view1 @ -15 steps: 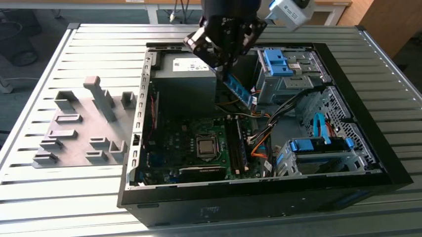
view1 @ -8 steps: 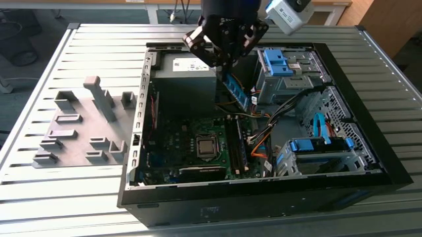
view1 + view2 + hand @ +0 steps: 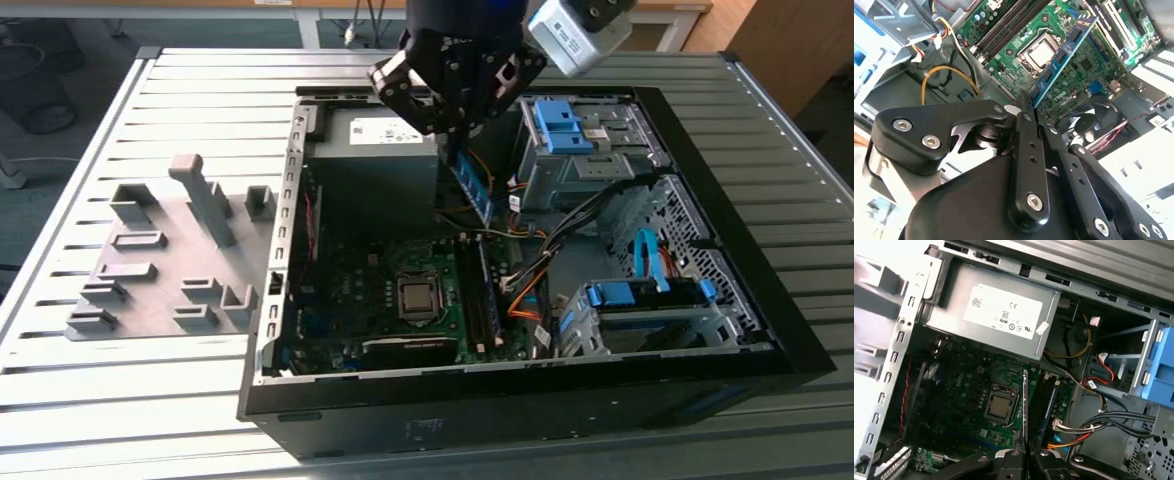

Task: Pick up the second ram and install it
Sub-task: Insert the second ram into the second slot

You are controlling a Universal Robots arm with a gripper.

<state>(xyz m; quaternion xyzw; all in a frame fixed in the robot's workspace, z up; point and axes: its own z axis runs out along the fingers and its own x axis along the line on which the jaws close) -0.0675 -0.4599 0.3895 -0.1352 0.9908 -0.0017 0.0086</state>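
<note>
1. Holder blocks point(image 3: 167, 260) sit on a grey plate at the exterior view's left, on the slatted table point(image 3: 80, 400), just beside the open case point(image 3: 534, 400).
2. Moving right, I see the power supply point(image 3: 374, 135) at the far end of the case, its white label point(image 3: 1002, 313) plain in the first wrist view. The motherboard point(image 3: 387, 290) lies nearer, with the silver-topped CPU in its socket point(image 3: 419, 297) about in its middle.
3. Right of the power supply hangs my gripper point(image 3: 458, 140), black and pointing down into the case. Its jaws are clenched on the ram point(image 3: 470, 185), which it grips by the upper end, so the board hangs below the fingers and well above the motherboard.
4. In the second wrist view the ram point(image 3: 1061, 60) runs away from the gripper point(image 3: 1026, 102) as a thin blue-green strip with black chips, crossing over the CPU socket point(image 3: 1039, 52). In the first wrist view I see the ram point(image 3: 1025, 405) edge-on, a thin upright line rising from the gripper point(image 3: 1024, 456), just beside the slots.
5. Right of the socket are the memory slots point(image 3: 481, 290), long and dark; I cannot tell whether a first stick already sits in one.
6. Further right come bundled cables point(image 3: 574, 240), orange and black, then the blue-tabbed drive cages point(image 3: 574, 135), one at the far end and one point(image 3: 654, 310) nearer.
</note>
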